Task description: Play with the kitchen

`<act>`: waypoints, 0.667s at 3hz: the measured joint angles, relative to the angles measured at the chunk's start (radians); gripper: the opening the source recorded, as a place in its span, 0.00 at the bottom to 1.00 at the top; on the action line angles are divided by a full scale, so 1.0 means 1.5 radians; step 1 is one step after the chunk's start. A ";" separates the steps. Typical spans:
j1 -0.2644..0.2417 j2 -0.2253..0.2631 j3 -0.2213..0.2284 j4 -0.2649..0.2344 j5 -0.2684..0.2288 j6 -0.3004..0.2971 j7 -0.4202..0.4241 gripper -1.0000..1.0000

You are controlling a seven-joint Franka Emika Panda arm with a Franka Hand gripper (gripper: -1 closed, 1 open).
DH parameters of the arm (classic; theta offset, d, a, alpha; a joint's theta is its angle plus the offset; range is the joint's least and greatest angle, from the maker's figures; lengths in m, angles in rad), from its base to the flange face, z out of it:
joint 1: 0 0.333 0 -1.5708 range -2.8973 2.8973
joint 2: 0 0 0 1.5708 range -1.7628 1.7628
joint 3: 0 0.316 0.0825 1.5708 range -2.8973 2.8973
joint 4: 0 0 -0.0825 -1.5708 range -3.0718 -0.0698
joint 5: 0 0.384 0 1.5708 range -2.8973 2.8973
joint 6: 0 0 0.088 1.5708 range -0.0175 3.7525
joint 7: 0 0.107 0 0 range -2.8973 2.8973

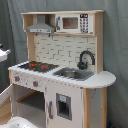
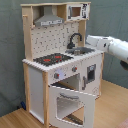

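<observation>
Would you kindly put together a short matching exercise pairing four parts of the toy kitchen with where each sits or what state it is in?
Parts:
1. oven door
2. microwave
3. faucet
4. hood

Descriptions:
A. black, arching over the sink
B. grey, above the stovetop
C. swung open, down low
D. on the top shelf, keypad at its side

Pairs: 1-C, 2-D, 3-A, 4-B

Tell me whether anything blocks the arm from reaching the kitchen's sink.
Nothing visible does. In the second exterior view the arm hangs beside the kitchen, at the sink end, with open air between. The gripper itself is in view.
</observation>
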 joint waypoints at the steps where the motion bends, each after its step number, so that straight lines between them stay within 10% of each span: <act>1: 0.019 -0.001 -0.036 -0.019 0.000 0.041 -0.039 1.00; 2: 0.044 -0.003 -0.075 -0.045 0.000 0.082 -0.082 1.00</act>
